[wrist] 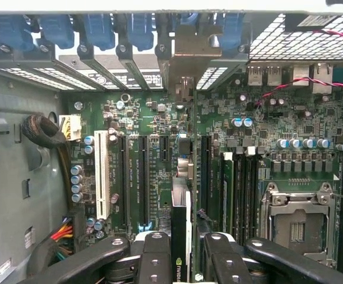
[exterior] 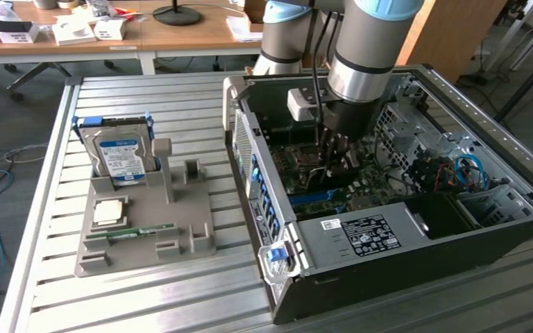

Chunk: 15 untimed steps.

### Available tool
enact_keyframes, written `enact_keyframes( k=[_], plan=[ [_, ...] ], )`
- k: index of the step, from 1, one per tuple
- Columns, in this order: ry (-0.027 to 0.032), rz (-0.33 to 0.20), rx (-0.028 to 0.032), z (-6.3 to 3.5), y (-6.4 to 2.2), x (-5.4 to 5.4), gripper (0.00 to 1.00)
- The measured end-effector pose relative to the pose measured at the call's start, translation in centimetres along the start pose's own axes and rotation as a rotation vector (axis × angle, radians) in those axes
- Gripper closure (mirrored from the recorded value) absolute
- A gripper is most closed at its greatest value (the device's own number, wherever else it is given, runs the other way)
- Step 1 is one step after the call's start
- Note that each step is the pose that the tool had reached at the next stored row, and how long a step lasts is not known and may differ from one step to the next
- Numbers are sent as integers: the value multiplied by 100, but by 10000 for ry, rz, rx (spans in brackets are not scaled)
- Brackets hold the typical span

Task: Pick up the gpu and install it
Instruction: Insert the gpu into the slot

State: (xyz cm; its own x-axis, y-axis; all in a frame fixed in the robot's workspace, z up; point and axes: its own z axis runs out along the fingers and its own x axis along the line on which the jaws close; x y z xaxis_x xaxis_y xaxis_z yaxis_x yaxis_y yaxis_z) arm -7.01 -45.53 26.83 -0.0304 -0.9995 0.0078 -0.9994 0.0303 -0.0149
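From where I stand, one arm [exterior: 364, 48] reaches down into the one open computer case [exterior: 359, 277] lying on the slatted metal table [exterior: 155, 305]. Its tool [wrist: 186, 251] sits low inside the case, over the motherboard [wrist: 159, 118]. The tool's two dark fingers [wrist: 155, 260] are closed partway, pinching the gpu [wrist: 181, 219] between them. The card stands on edge (a small green logo shows on it), lined up with the black slots in the middle of the board. Its metal bracket end points toward the rear slot openings. I cannot tell whether its lower edge touches a slot.

One white slot [wrist: 103, 174] lies to one side of the card, and one processor socket [wrist: 298, 222] to the other.

On the exterior view's left, apart from the case, one grey holder [exterior: 183, 208] carries three parts: one hard drive [exterior: 123, 159] standing upright, one processor chip [exterior: 109, 210] and one green memory stick [exterior: 141, 231].
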Motion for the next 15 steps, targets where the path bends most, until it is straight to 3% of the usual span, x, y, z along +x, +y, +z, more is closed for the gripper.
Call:
enact_keyframes(
  k=[15],
  plan=[
    [0, 0, -1, 22, 37, -1, 74]
  ],
)
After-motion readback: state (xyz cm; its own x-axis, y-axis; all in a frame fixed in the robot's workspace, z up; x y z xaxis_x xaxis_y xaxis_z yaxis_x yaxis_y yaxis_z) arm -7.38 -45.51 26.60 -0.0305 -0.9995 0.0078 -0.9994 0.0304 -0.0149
